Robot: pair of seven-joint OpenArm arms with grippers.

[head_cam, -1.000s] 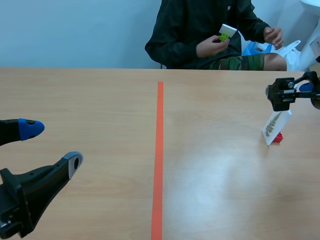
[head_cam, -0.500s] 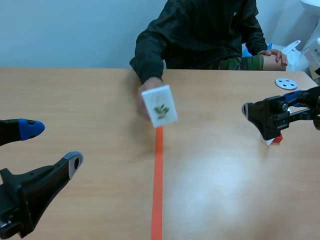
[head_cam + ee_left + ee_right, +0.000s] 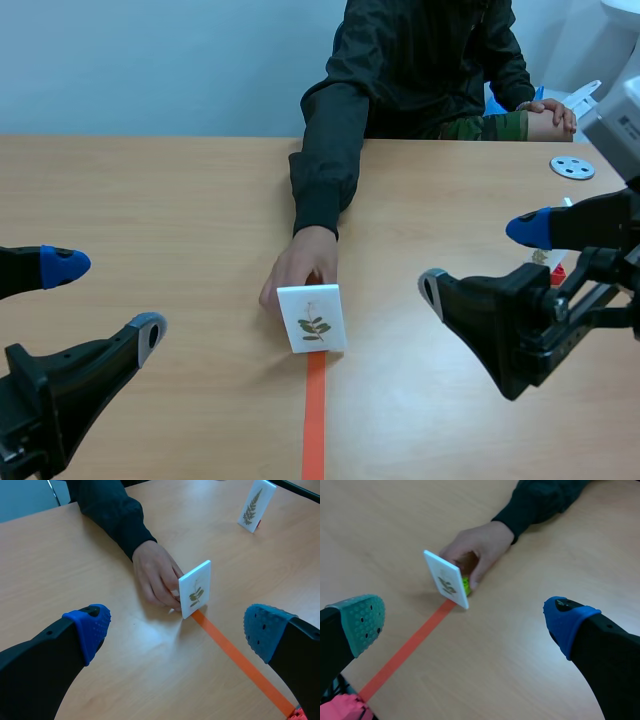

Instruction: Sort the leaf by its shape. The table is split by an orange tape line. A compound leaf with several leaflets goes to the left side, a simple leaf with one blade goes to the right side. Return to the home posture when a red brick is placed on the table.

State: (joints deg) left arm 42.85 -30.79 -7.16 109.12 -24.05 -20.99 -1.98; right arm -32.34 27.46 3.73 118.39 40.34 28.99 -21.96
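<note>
Right tool (image 3: 481, 258) retreated from fern card (image 3: 255, 502), wide open, empty.

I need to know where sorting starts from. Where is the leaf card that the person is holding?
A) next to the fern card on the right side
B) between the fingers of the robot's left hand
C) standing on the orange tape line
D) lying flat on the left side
C: the person's hand holds the leaf card upright, right on the orange tape line.
</note>
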